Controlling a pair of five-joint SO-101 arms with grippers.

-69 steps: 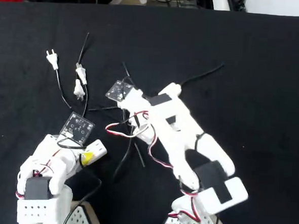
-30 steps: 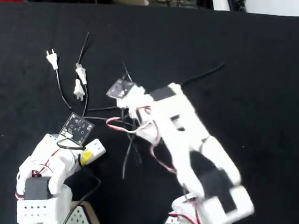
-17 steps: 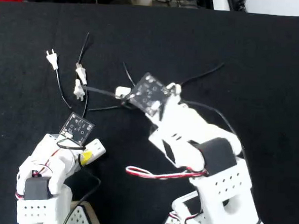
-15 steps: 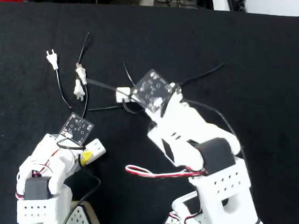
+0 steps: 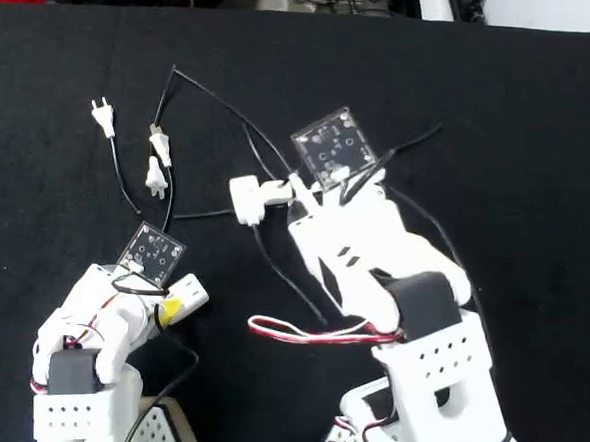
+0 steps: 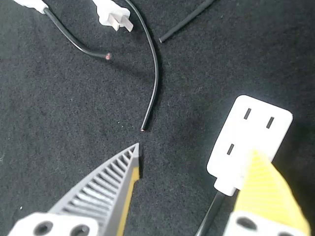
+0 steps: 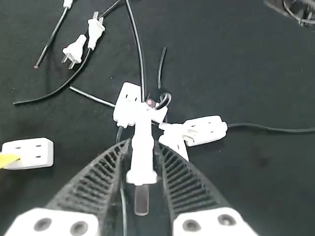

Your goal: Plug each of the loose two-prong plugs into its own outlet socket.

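Observation:
My right gripper (image 7: 142, 145) is shut on a white plug (image 7: 141, 162) held above the table. The plug's prongs are bare and point back toward the gripper. In the high view this gripper (image 5: 282, 192) is at mid-table with a white outlet block (image 5: 246, 198) at its tip. A second outlet (image 7: 202, 130) lies beside it on a black cable. My left gripper (image 6: 194, 152) is open near the table's front left, its yellow finger (image 6: 261, 187) touching a third outlet (image 6: 248, 140). Three loose plugs (image 5: 102, 117), (image 5: 160, 145), (image 5: 154, 179) lie at the back left.
Black cords (image 5: 222, 101) run across the dark cloth between the plugs and the right arm. Cut wire ends (image 6: 150, 98) lie just ahead of the left gripper. A red and white servo cable (image 5: 308, 332) loops off the right arm. The back right corner of the table holds nothing.
The right arm has swung upright and moved up, carrying the white plug. A black cord now stretches from it to the back left. The left arm has stayed still.

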